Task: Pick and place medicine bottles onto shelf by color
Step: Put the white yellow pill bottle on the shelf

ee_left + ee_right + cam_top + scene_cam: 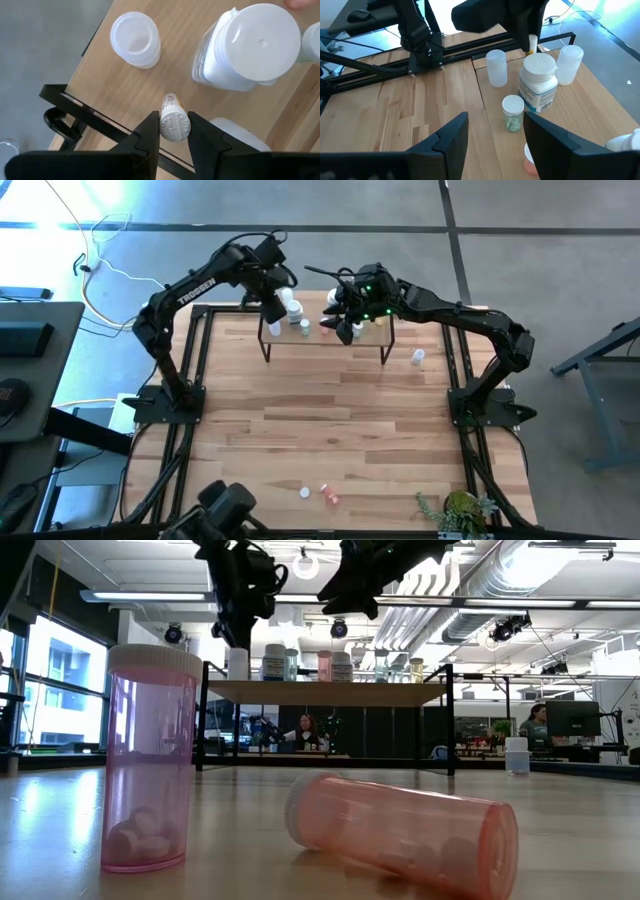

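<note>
The shelf (372,340) stands at the table's far edge with several medicine bottles on it: two translucent white ones (496,67) (569,64), a big white labelled one (537,82) and a small one with green pills (512,112). My left gripper (174,122) hangs over the shelf's left end, shut on a small white-capped vial (174,125). My right gripper (492,132) is open above the shelf's middle, touching nothing. Two pink bottles sit at the table's near edge, one upright on its base (150,760) and one on its side (400,830). My left gripper pinches the vial's capped top end (174,131) between its two fingers. The fingers come from above, pointing steeply down. The vial hangs upright below them over the shelf board (165,65). Whether its bottom touches the board, I cannot tell.
A lone white bottle (418,358) stands on the table to the right of the shelf. A small plant (460,510) sits at the near right corner. Black frame rails (195,380) run along both table sides. Bare wood lies between the shelf and the near edge.
</note>
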You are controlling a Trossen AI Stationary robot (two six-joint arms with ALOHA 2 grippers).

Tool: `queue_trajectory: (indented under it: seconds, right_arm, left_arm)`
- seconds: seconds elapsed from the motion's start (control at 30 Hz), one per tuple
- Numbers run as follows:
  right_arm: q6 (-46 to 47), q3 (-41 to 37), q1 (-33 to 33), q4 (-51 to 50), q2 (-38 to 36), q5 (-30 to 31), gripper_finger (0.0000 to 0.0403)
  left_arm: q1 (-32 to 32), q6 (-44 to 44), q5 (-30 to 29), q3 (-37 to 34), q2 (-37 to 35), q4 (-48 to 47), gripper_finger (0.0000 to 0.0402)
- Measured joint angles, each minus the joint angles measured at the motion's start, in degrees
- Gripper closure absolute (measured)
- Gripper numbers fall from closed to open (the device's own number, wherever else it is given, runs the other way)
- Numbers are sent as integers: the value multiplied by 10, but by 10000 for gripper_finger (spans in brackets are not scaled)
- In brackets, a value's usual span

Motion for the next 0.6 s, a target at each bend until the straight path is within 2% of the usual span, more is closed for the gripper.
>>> queue_trajectory:
  seconds: [0.43, 0.6]
  right_arm:
    - [0, 0, 0, 0, 0, 0, 222]
    - [0, 0, 0, 0, 0, 0, 222]
  left_arm:
    - [-4, 5, 1, 0, 9, 3, 327]
    - [-4, 6, 0, 0, 9, 3, 315]
